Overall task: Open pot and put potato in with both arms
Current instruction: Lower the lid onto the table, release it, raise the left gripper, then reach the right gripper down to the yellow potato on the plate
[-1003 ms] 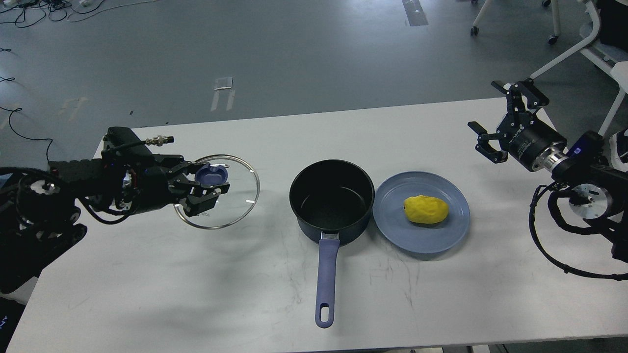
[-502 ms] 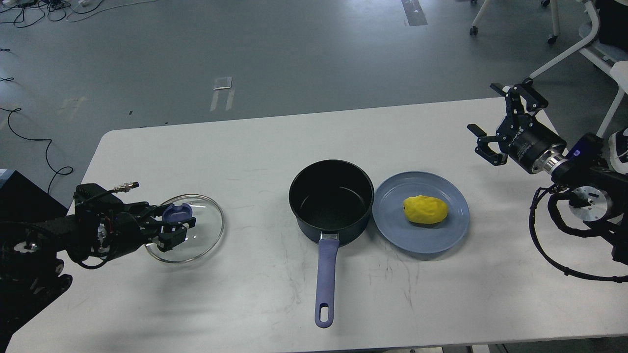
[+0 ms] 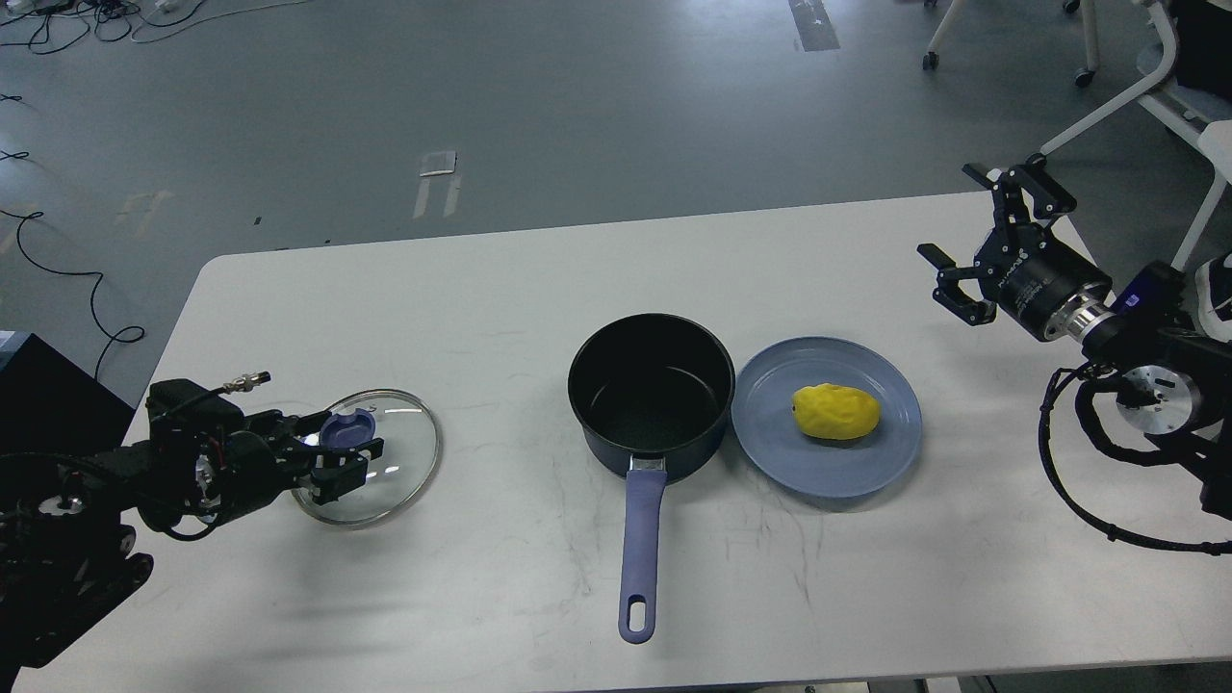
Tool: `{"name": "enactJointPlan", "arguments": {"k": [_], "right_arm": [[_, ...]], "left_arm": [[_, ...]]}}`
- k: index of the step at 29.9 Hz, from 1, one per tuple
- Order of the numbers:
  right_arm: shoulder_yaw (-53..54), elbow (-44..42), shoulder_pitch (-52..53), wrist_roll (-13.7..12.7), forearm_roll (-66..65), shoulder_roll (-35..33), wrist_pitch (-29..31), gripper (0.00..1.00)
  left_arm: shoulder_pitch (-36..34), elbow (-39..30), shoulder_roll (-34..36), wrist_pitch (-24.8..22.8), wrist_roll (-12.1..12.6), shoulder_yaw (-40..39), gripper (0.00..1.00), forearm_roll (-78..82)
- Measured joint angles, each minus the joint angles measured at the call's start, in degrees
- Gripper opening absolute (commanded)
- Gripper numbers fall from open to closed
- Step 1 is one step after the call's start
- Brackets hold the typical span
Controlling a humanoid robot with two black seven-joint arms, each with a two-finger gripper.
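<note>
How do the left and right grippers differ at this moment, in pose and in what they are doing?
The left gripper sits low at the table's left side, letting go of the blue knob of the glass lid; the right gripper is raised near the table's far right corner, holding nothing. The left's fingers are opening; the right's are spread wide. Both are black two-finger grippers, away from the pot and the potato.

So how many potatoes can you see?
1. The yellow potato lies on the blue plate, right of the open pot. The pot looks empty.
</note>
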Motion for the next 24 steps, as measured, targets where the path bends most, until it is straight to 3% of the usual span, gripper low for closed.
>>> {"name": "enactJointPlan", "arguments": {"k": [5,8,15,19,24], "right_arm": [[0.0,0.0,0.0,0.0,0.0,0.0,0.0,1.0],[0.0,0.0,0.1,0.0,0.0,0.1,0.0,1.0],[0.0,-0.1,0.1,0.0,0.0,0.3,0.0,1.0],[0.0,-0.1,0.1,0.0,-0.3,0.5,0.0,1.0],[-1.2,0.0,0.0,0.0,-3.5,1.0,0.0,1.0]], "left_arm": [[-1.7,-0.6,0.5,-1.3,0.0,0.0,0.97,-9.3],[-6.6,-2.7,1.9,-5.7,0.0,-0.3,0.97,-19.7],[-19.8,-6.2,4.4,-28.5,0.0,-1.1,0.98,-56.8],[-21.5,-5.6,2.3,-30.9,0.0,-1.1,0.98,-79.5],[-17.8,-0.5,-5.6,-31.1,0.0,-2.4,0.98,-86.6]]}}
